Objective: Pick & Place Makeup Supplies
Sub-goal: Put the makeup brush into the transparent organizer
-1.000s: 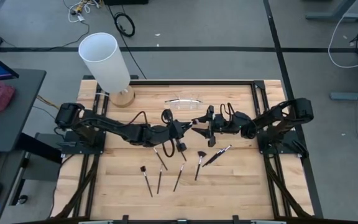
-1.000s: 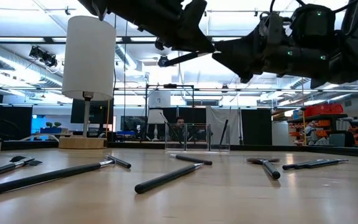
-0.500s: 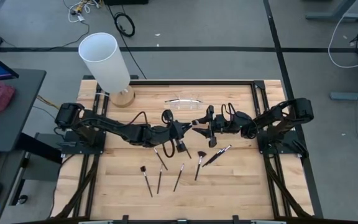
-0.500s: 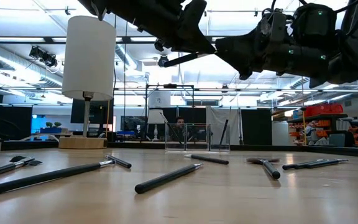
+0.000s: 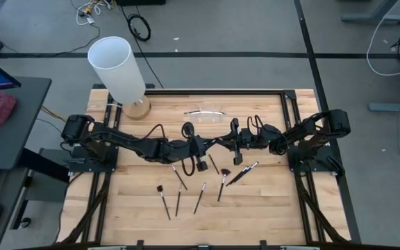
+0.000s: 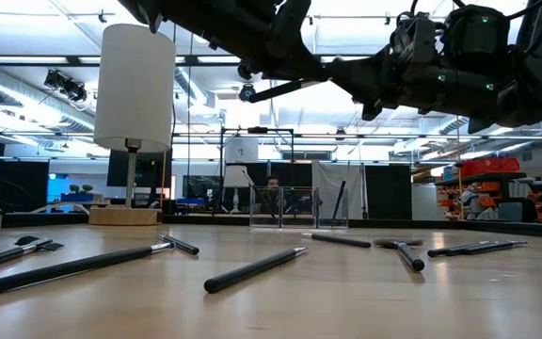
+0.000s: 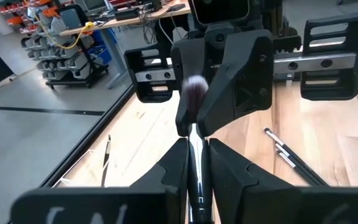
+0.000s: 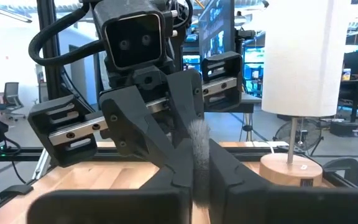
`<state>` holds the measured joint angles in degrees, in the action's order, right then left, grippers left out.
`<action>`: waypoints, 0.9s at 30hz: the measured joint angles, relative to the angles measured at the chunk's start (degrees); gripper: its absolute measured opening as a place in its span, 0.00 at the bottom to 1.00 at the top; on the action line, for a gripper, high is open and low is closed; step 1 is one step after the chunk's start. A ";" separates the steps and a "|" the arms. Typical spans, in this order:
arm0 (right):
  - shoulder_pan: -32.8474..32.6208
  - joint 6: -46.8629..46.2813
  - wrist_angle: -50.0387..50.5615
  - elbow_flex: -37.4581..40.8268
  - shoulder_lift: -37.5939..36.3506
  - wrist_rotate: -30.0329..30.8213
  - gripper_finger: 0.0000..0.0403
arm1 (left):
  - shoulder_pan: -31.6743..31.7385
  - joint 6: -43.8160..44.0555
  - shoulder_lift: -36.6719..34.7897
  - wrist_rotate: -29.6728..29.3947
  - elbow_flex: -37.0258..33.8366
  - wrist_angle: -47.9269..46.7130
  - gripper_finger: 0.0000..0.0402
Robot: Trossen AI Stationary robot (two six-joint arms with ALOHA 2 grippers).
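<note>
Left gripper (image 5: 207, 144) and right gripper (image 5: 222, 142) meet tip to tip above mid-table, both raised off the wood. Left fingers (image 7: 178, 163) are pressed onto the silvery handle of one makeup brush (image 7: 193, 124), held clear of the table. Its soft bristle head points away from the left wrist and sits between the right fingers (image 7: 244, 74). The right wrist view shows the same bristles (image 8: 197, 142) in the narrow gap between the right fingers; whether they actually grip the head, cannot tell.

Below and in front of the two grippers, the other makeup brushes (image 5: 200, 197) lie scattered flat on the wooden table (image 5: 269, 201); three lie together under the right gripper's side. Beyond the grippers sits a clear tray (image 5: 205, 114). Well off past the left arm stands a tall white cylinder (image 5: 117, 67) on a wooden base.
</note>
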<state>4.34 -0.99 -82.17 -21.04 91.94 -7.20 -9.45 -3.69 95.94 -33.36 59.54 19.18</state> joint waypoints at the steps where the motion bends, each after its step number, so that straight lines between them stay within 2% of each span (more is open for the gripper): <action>1: 0.00 0.02 0.02 0.00 0.00 0.06 0.04 | 0.02 -0.02 0.00 -0.10 0.00 0.00 0.14; 6: 0.00 0.02 0.58 0.00 0.00 0.22 0.04 | 0.02 -0.45 0.00 -0.90 -0.01 -0.24 0.15; 11: 0.90 -0.10 2.86 0.00 0.00 0.76 0.04 | 0.02 -0.65 0.00 -3.60 0.01 -1.12 0.24; 21: 4.66 -1.10 10.83 -1.20 -2.02 11.69 0.04 | 0.02 -0.65 0.00 -13.00 0.01 -1.49 0.43; 24: 6.12 1.00 27.94 -6.50 -6.81 11.56 0.04 | 0.02 -0.63 0.00 -13.34 0.01 -1.53 0.45; 27: 6.38 5.66 55.17 -16.53 -10.30 18.60 0.04 | 0.02 -0.61 0.00 -13.34 0.02 -1.75 0.45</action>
<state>10.72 4.66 -27.00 -37.57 81.64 11.41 -9.43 -4.29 95.94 -46.70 59.57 17.43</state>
